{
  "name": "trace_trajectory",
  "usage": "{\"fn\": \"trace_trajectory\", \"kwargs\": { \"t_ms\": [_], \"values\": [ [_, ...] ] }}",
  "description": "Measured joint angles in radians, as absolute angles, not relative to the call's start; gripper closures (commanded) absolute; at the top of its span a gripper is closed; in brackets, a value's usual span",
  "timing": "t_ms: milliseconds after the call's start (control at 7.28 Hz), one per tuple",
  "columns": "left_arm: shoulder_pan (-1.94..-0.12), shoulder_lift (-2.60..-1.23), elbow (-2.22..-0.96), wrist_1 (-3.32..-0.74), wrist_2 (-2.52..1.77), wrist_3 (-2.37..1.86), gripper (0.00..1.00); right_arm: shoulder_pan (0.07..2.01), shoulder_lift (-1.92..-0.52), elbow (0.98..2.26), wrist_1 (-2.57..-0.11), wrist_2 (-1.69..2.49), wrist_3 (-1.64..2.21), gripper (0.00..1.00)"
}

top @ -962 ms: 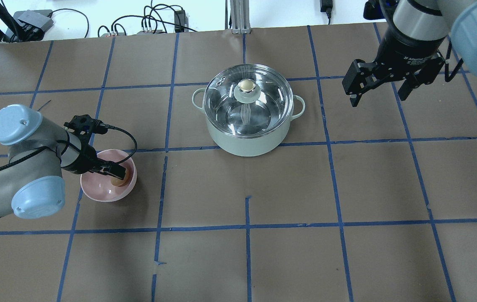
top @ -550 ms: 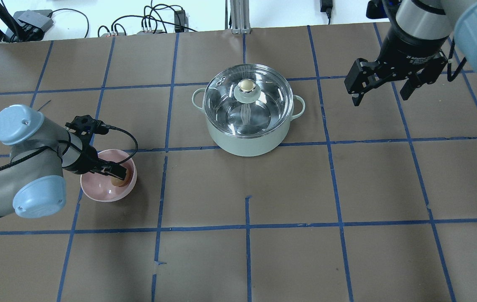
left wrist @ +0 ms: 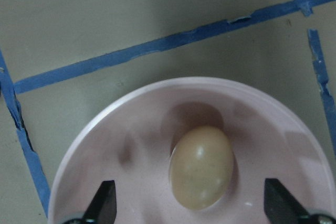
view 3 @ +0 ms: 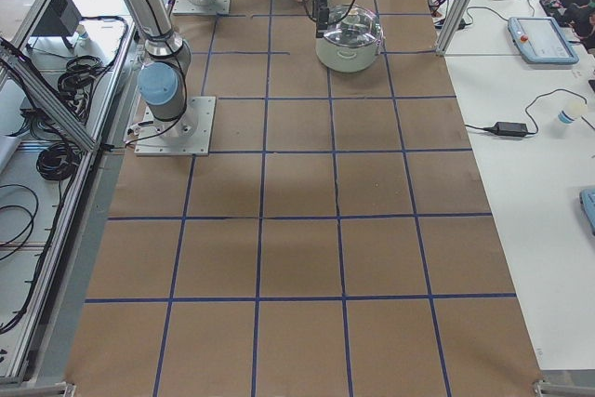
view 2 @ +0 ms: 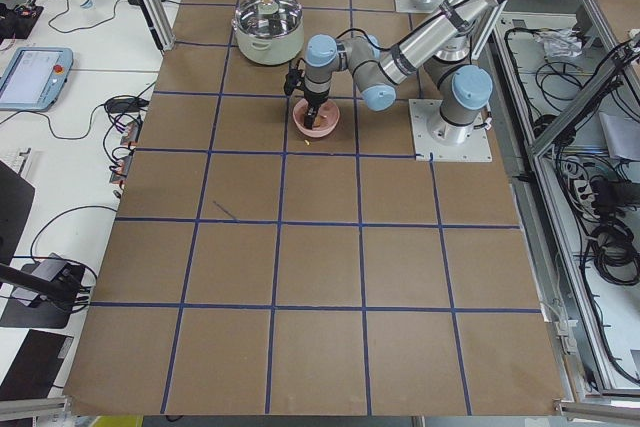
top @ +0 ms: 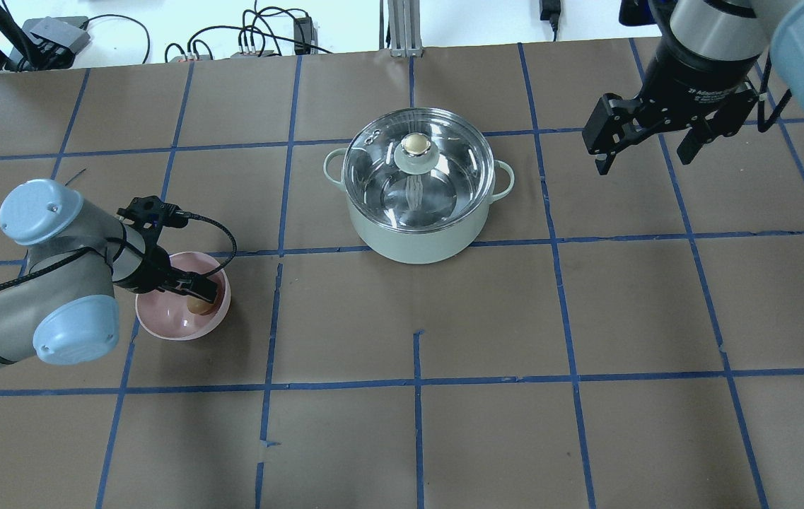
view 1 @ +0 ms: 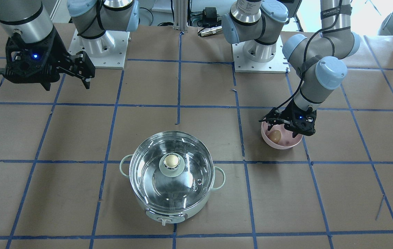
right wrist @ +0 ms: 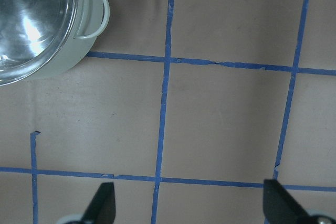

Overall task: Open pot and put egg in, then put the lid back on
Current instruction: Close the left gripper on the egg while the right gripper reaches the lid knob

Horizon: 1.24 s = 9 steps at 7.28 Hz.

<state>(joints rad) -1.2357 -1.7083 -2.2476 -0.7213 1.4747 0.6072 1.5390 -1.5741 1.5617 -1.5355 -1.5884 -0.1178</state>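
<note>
The pale-green pot (top: 418,237) stands mid-table with the glass lid (top: 444,185) on it, cream knob (top: 416,145) on top; it also shows in the front view (view 1: 155,210). The tan egg (top: 196,305) lies in a pink bowl (top: 170,326), also seen in the front view (view 1: 275,135). My left gripper (top: 201,291) is open and reaches down into the bowl. In the left wrist view its fingertips (left wrist: 105,203) flank the egg (left wrist: 201,167) without touching it. My right gripper (top: 643,157) is open and empty, hovering right of the pot.
Brown paper with a blue tape grid covers the table (top: 486,332). Cables and boxes lie along the far edge (top: 246,39). The right wrist view shows the pot's side handle (right wrist: 97,14) at the upper left and bare table below.
My left arm's elbow has shifted slightly right, and its gripper stays at the egg in the bowl. My right gripper has stayed where it was. Pot and lid are unmoved.
</note>
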Motion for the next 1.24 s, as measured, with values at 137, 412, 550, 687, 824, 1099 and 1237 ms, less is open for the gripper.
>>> {"fn": "trace_trajectory", "kwargs": {
  "t_ms": [137,412,550,687,824,1099,1237],
  "values": [
    [-1.244,-1.721,-2.248,-0.711,1.475,0.605,0.02,1.544,-1.575,1.558,-1.539,-1.586,-0.105,0.00],
    [-1.253,-1.735,-2.245,-0.705,1.475,0.604,0.05,1.558,-1.572,1.543,-1.570,-1.536,-0.046,0.00],
    [-1.254,-1.738,-2.245,-0.704,1.473,0.604,0.07,1.595,-1.546,1.510,-1.600,-1.510,-0.016,0.00],
    [-1.255,-1.740,-2.244,-0.703,1.472,0.604,0.07,1.665,-1.487,1.451,-1.627,-1.502,0.040,0.00],
    [-1.255,-1.743,-2.244,-0.702,1.470,0.603,0.07,1.736,-1.420,1.394,-1.656,-1.502,0.115,0.00],
    [-1.255,-1.758,-2.244,-0.676,1.469,0.604,0.06,1.828,-1.316,1.351,-1.752,-1.505,0.233,0.00],
    [-1.255,-1.766,-2.245,-0.663,1.470,0.606,0.07,1.860,-1.265,1.348,-1.818,-1.507,0.281,0.00]
  ]
}}
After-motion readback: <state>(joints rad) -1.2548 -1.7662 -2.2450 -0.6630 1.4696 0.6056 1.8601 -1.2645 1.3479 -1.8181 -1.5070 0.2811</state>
